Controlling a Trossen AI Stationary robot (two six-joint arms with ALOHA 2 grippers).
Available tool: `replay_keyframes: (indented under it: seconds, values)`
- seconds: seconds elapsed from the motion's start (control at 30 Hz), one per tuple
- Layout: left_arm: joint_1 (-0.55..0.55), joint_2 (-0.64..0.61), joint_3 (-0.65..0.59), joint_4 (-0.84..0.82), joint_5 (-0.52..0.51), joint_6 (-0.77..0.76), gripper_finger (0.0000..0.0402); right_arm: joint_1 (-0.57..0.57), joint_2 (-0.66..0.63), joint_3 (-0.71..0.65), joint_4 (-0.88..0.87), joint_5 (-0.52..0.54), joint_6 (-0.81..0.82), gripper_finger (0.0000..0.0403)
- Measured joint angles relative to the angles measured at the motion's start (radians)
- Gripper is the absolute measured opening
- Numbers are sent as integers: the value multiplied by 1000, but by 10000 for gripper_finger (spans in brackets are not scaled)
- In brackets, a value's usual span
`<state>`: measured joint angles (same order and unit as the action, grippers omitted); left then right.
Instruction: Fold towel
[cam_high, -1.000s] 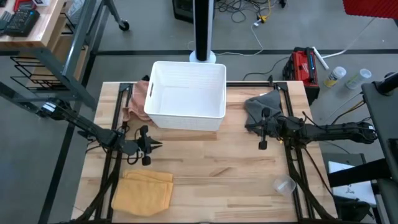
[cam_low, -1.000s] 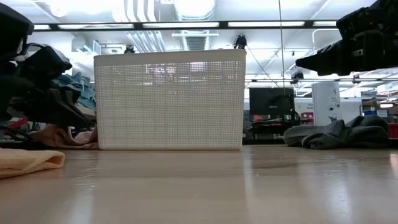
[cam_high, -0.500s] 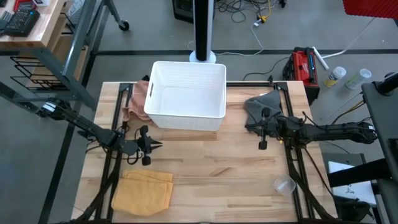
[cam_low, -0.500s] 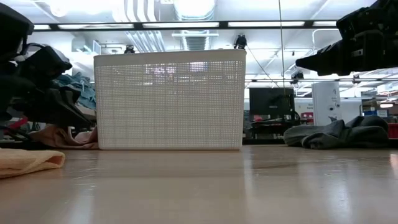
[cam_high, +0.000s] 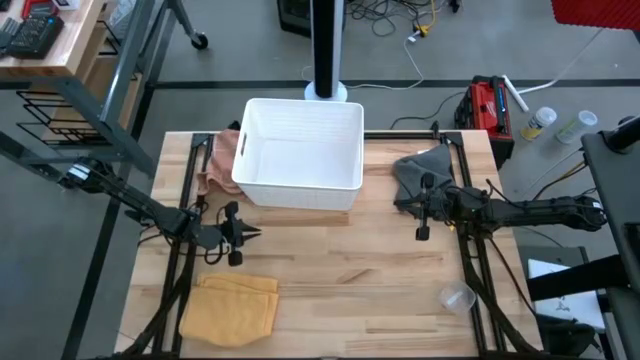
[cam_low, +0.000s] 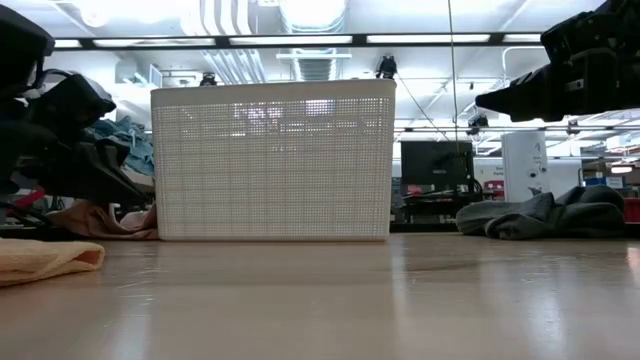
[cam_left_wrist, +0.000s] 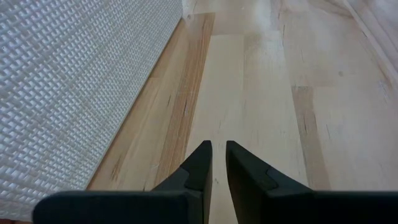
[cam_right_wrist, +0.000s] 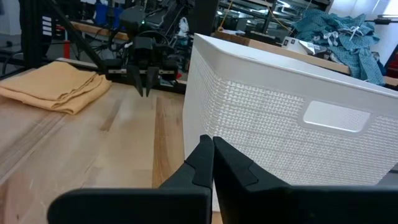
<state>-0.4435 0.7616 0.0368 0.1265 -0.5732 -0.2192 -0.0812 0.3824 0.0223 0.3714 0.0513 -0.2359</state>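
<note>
A yellow towel (cam_high: 230, 308) lies folded on the table near its front left corner, also seen in the right wrist view (cam_right_wrist: 56, 84). A crumpled grey towel (cam_high: 420, 170) lies at the far right. My left gripper (cam_high: 252, 235) hovers just beyond the yellow towel, pointing toward the table's right. Its fingers (cam_left_wrist: 219, 148) are shut to a narrow slit over bare wood. My right gripper (cam_high: 415, 209) hovers at the grey towel's near edge and points toward the table's left. It is shut (cam_right_wrist: 212, 142) with nothing in it.
A white mesh basket (cam_high: 300, 150) stands at the far centre, with a pink cloth (cam_high: 212, 170) bunched against its left side. A clear plastic cup (cam_high: 457, 297) sits near the front right. Bare wood lies between the two grippers.
</note>
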Motion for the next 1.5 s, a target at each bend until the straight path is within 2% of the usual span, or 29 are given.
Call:
replay_keyframes:
  seconds: [1.07, 1.2, 1.27, 1.5]
  values:
    - [0, 0, 0, 0, -4, 0, 38, 0, 0, 0, 0, 0, 0, 0]
    - [4, 0, 0, 4, -225, 0, 38, 0, 0, 0, 2, 1, -99, 0]
    - [3, 0, 0, 3, -286, 0, 38, 0, 0, 0, 0, 1, -160, 0]
    - [3, 0, 0, 3, -297, 0, 38, 0, 0, 0, 0, 1, -202, 0]
